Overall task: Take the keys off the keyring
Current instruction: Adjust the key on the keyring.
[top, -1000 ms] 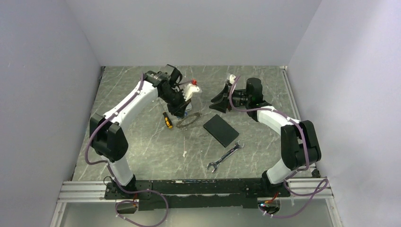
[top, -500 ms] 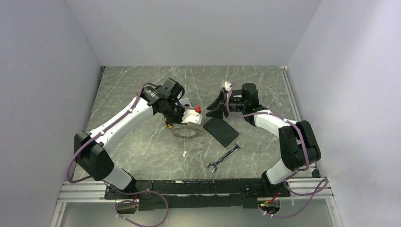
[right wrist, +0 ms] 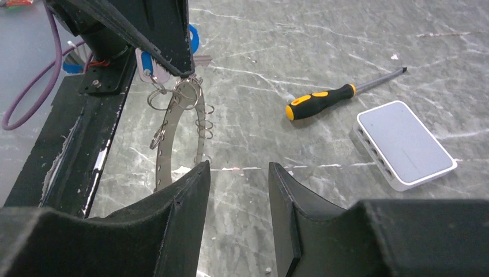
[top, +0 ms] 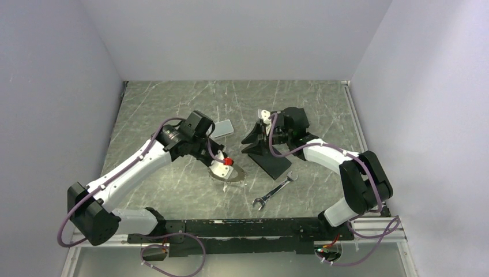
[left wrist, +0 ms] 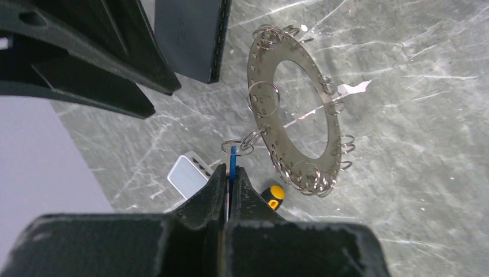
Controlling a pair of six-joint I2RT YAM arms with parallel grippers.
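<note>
While left jaws clamp blue tag (left wrist: 232, 157), keyring (left wrist: 258, 68) hanging, right jaws half-open

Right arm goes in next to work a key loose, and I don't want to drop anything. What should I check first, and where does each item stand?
1. Left gripper shut on the blue tag: ok.
2. Keyring hanging from that tag: ok.
3. Keyring's lower edge clear of the table: cannot tell.
4. Right gripper open and empty: ok.
5. Right gripper lined up with the keyring: not ok, the ring sits left of its gap.
6. Screwdriver and white box away from the keyring: ok.
</note>
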